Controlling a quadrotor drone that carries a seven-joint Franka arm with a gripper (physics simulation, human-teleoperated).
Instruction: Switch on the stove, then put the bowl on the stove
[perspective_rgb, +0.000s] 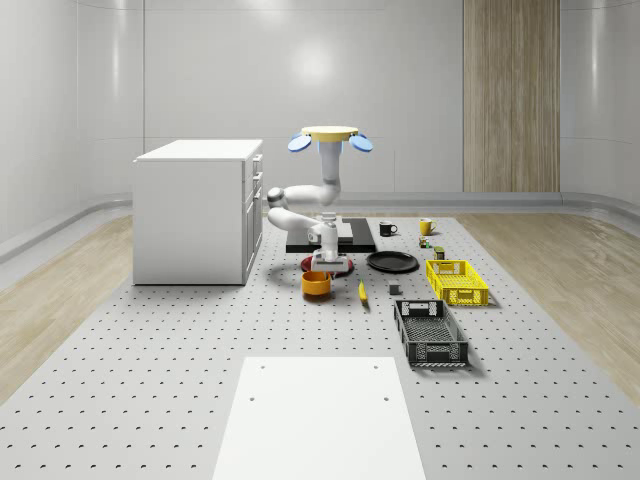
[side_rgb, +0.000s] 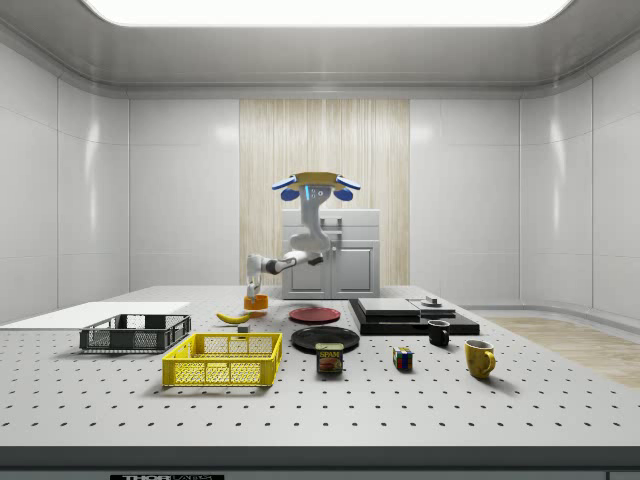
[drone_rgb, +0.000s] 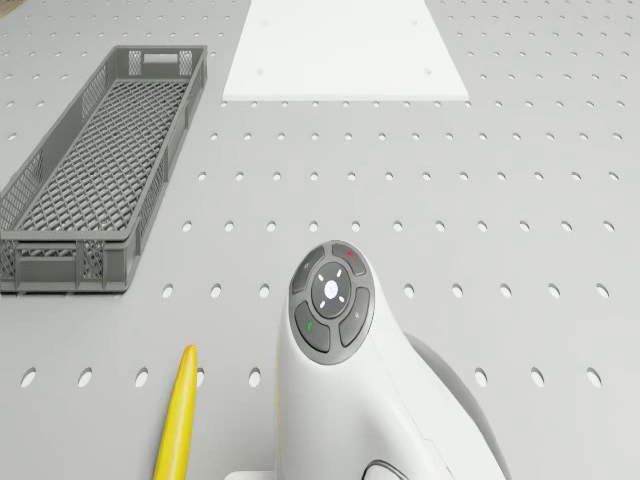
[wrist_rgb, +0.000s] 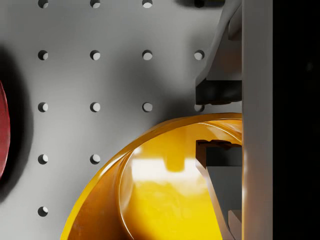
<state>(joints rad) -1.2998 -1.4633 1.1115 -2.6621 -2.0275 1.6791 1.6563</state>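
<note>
The orange bowl (perspective_rgb: 316, 284) (side_rgb: 256, 301) (wrist_rgb: 165, 200) stands on the perforated table in front of the black stove (perspective_rgb: 360, 232) (side_rgb: 410, 315). The drone (perspective_rgb: 331, 135) (side_rgb: 316, 183) hovers above the stove's near edge, its white arm bent down toward the bowl. My gripper (perspective_rgb: 320, 262) (side_rgb: 252, 288) (wrist_rgb: 217, 122) is at the bowl's rim and is open. In the wrist view one finger (wrist_rgb: 217, 92) is outside the rim and the other finger (wrist_rgb: 220, 155) is inside, with a gap on both sides of the rim. A small knob (side_rgb: 432, 301) sits on the stove.
A red plate (perspective_rgb: 342, 265) (wrist_rgb: 2, 130) lies just behind the bowl, with a black plate (perspective_rgb: 392, 262) beside it. A banana (perspective_rgb: 362, 291) (drone_rgb: 177, 420), a yellow crate (perspective_rgb: 456, 281) and a grey crate (perspective_rgb: 430, 332) (drone_rgb: 90, 180) lie nearby. A white cabinet (perspective_rgb: 198, 210) stands at the whole-scene view's left.
</note>
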